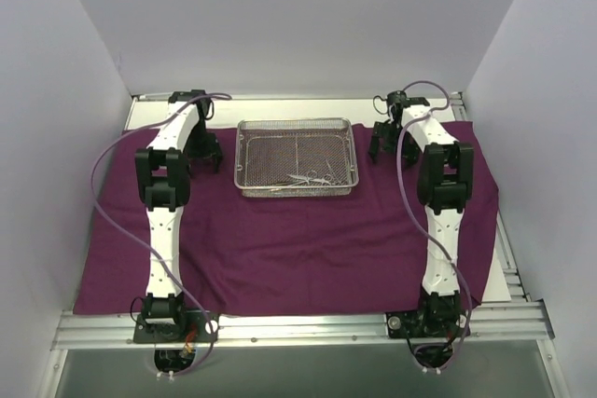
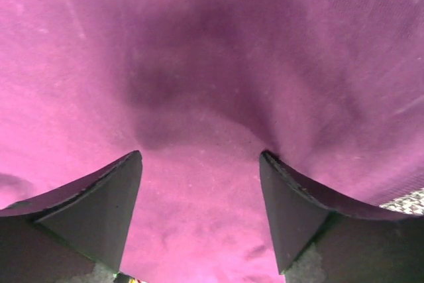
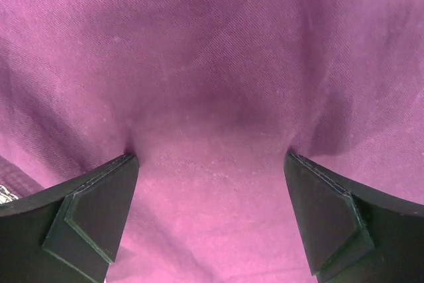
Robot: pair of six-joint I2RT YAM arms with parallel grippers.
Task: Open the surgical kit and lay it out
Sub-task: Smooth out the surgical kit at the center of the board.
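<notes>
The dark purple cloth wrap (image 1: 298,249) lies spread flat over the table. On its far middle stands the silver wire-mesh tray (image 1: 297,124), with thin silver instruments (image 1: 308,179) lying at its near side. My left gripper (image 1: 210,154) is down on the cloth just left of the tray, and my right gripper (image 1: 381,144) is just right of it. In the left wrist view the left gripper (image 2: 201,156) is open, its tips pressing on the cloth (image 2: 199,64). The right gripper (image 3: 211,157) is also wide open, its tips dented into the cloth (image 3: 212,64). Neither holds anything.
White walls close in the left, back and right sides. A metal rail (image 1: 298,328) runs along the near edge where the arm bases sit. Bare white tabletop (image 1: 508,277) shows beyond the cloth's right edge. A corner of tray mesh (image 2: 411,200) shows in the left wrist view.
</notes>
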